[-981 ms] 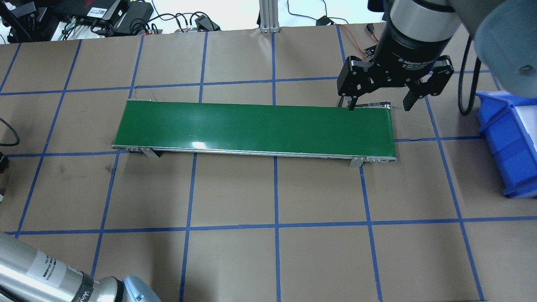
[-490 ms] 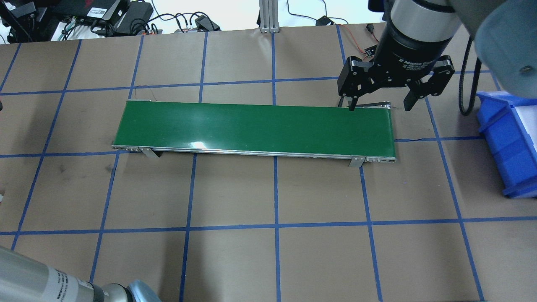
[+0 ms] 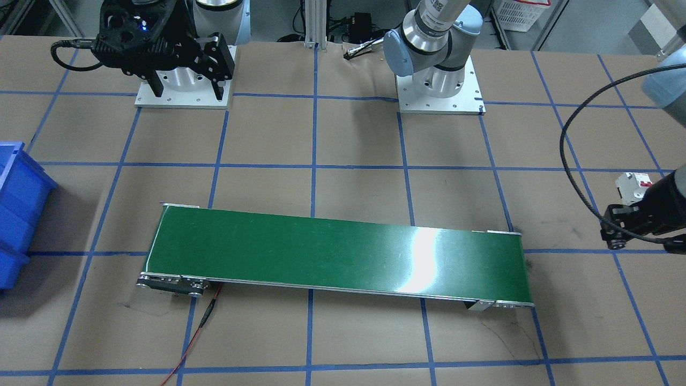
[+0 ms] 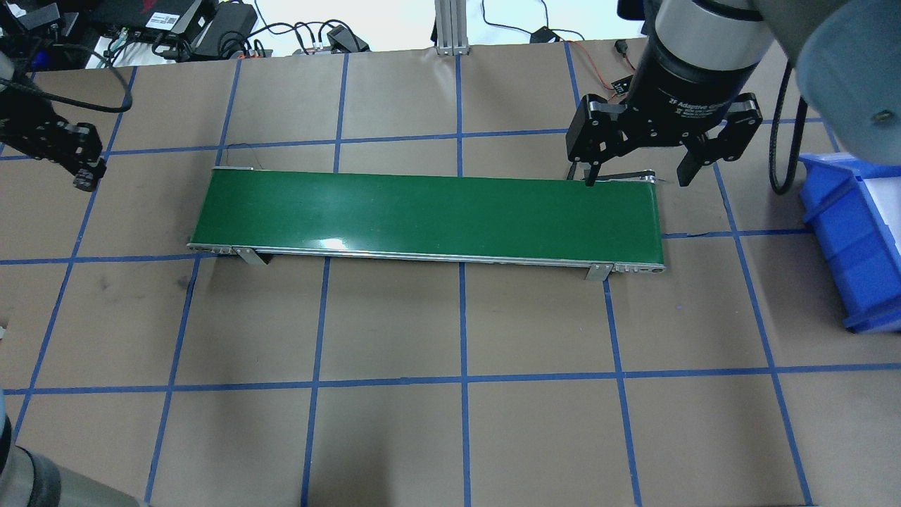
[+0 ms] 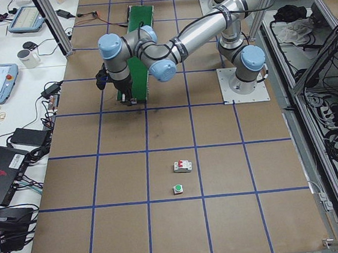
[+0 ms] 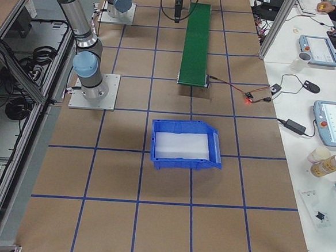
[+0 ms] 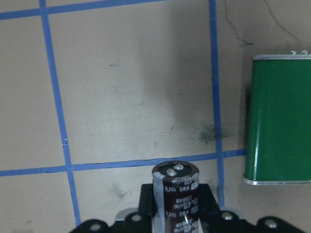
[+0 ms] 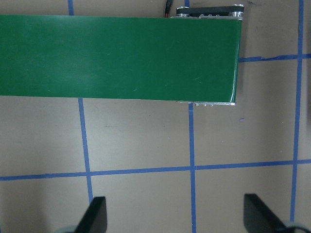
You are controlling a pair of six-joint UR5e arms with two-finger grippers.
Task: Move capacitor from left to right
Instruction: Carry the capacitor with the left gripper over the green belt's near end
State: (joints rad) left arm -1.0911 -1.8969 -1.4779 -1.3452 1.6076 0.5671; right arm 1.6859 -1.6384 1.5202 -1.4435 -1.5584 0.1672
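The capacitor (image 7: 175, 191), a dark stubby cylinder with a silver stripe and two terminals on top, stands upright between the jaws of my left gripper (image 4: 83, 176) in the left wrist view. That gripper hangs over the brown table just off the left end of the green conveyor belt (image 4: 429, 215). It also shows in the front view (image 3: 616, 236). My right gripper (image 4: 637, 179) is open and empty, above the table just off the near edge of the belt's right end. Its fingers (image 8: 97, 213) show spread wide in the right wrist view.
A blue bin (image 4: 845, 239) with a white bottom sits right of the belt. A white breaker (image 3: 632, 185) with red switches and a green-capped button (image 5: 178, 189) lie on the table on the robot's left. Cables and devices line the far edge.
My left arm has swung but still shows in the bottom-left corner, and its gripper has come in at the left edge, near the belt's left end. The right arm has not moved.
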